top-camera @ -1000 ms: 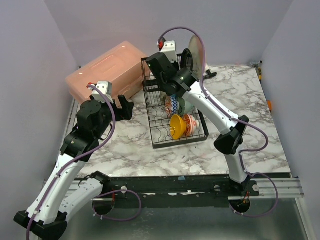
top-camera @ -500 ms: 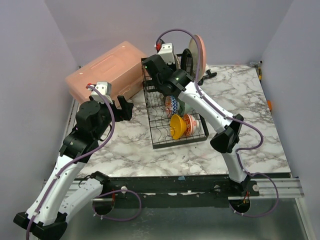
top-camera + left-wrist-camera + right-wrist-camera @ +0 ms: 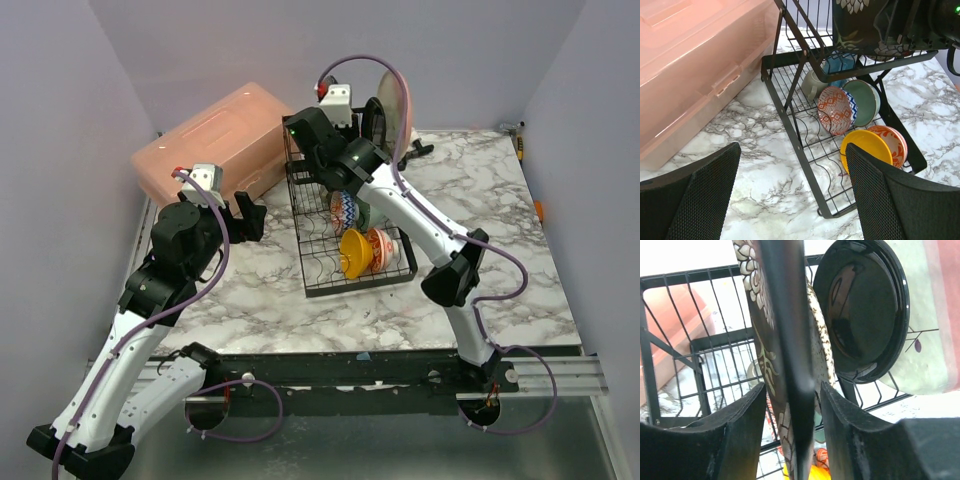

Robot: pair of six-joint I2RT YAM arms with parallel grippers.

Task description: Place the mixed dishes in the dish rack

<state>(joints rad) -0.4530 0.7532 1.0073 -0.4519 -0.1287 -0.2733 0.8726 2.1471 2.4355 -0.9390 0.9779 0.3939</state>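
Note:
The black wire dish rack (image 3: 318, 268) stands mid-table. Its lower level holds a red-patterned bowl (image 3: 834, 110), a mint green bowl (image 3: 866, 99), a yellow bowl (image 3: 864, 149), an orange-patterned bowl (image 3: 894, 142) and a pale mug (image 3: 812, 85). On the upper level stand a dark patterned plate (image 3: 771, 305), a glossy black plate (image 3: 865, 315) and a pink-cream plate (image 3: 932, 315). My right gripper (image 3: 792, 410) straddles the patterned plate's rim, with gaps showing beside both fingers. My left gripper (image 3: 790, 200) is open and empty over the table left of the rack.
The salmon-pink plastic box (image 3: 210, 140) sits at the back left, close to the rack's left side, and also shows in the left wrist view (image 3: 685, 75). Marble tabletop (image 3: 500, 230) extends to the right of the rack. Small objects lie at the far right edge (image 3: 521, 145).
My right gripper has shifted slightly left and back over the rack's top level. The left arm has not moved.

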